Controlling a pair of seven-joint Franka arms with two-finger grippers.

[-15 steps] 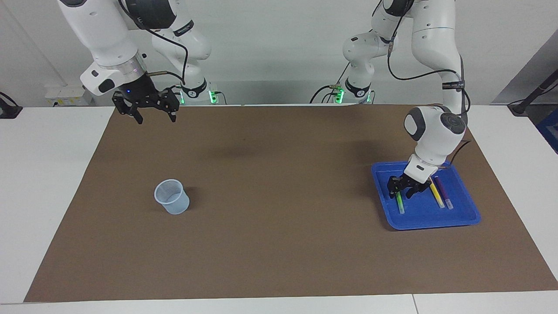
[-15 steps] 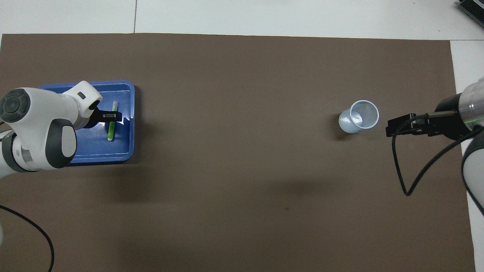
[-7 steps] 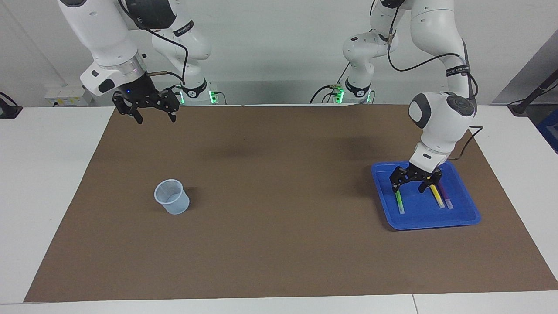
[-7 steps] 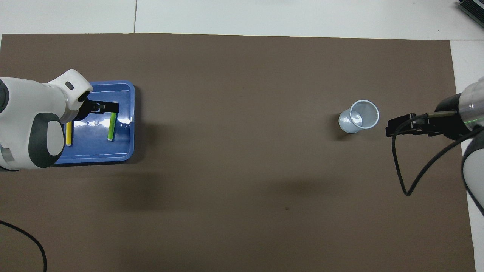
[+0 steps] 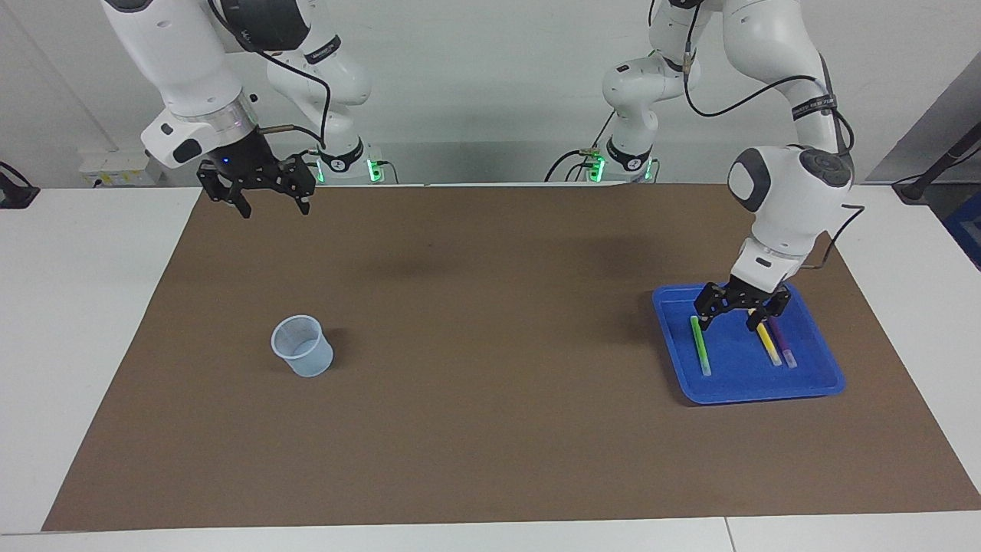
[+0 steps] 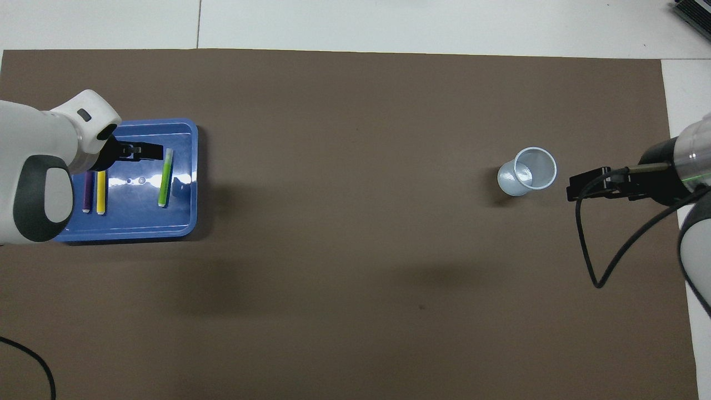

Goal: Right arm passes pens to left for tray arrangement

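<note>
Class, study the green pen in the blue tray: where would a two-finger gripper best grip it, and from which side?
Probably mid-barrel, from straight above, fingers across its width. The green pen lies flat in the tray, apart from the yellow pen, with bare floor on both sides.

Opposed high views, sharing brown mat [image 5: 490,429]

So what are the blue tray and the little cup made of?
The blue tray looks like glossy hard plastic: bright glare spots shine on its floor. The cup seems to be thin, see-through plastic: the brown table cover shows faintly through its pale wall.
</note>
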